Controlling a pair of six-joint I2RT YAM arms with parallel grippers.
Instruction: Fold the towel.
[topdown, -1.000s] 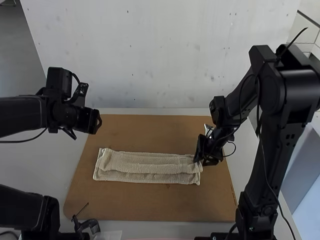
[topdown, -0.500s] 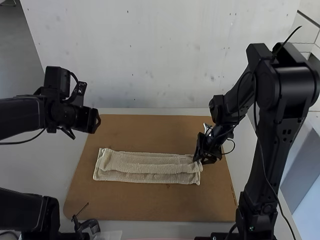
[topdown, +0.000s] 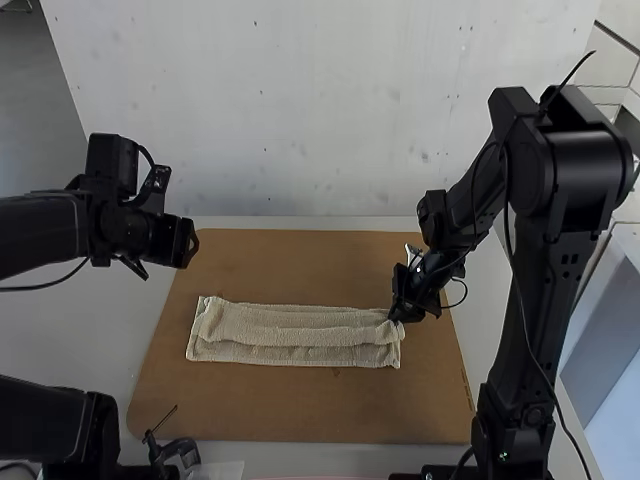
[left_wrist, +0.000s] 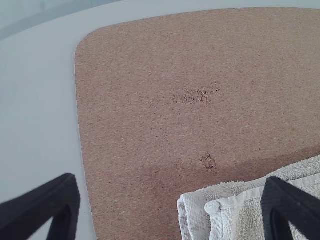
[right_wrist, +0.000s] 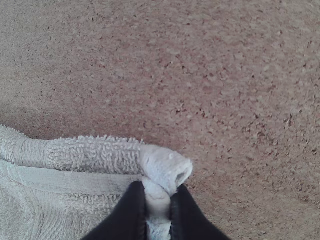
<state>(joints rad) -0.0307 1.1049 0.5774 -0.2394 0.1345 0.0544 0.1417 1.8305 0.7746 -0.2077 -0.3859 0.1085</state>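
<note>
The beige towel (topdown: 290, 335) lies folded into a long, narrow strip across the board, with its layers stepped along the front edge. At the strip's right end my right gripper (topdown: 397, 318) is low over the board. In the right wrist view that gripper (right_wrist: 159, 202) pinches the end of the towel (right_wrist: 90, 160) between its two black fingers. My left gripper (topdown: 190, 243) hangs above the board's left edge, apart from the cloth. The left wrist view shows its fingers wide apart, the gripper (left_wrist: 172, 207) over the board, with a towel corner (left_wrist: 220, 210) below.
A brown cork board (topdown: 300, 405) lies under the towel on the white table (topdown: 80, 330). A small black device with a thin rod (topdown: 175, 450) stands by the board's front left edge.
The right arm has shifted slightly, and its gripper sits a little farther back at the towel's end. The left arm has drawn very slightly to the left. The towel lies nearly the same.
</note>
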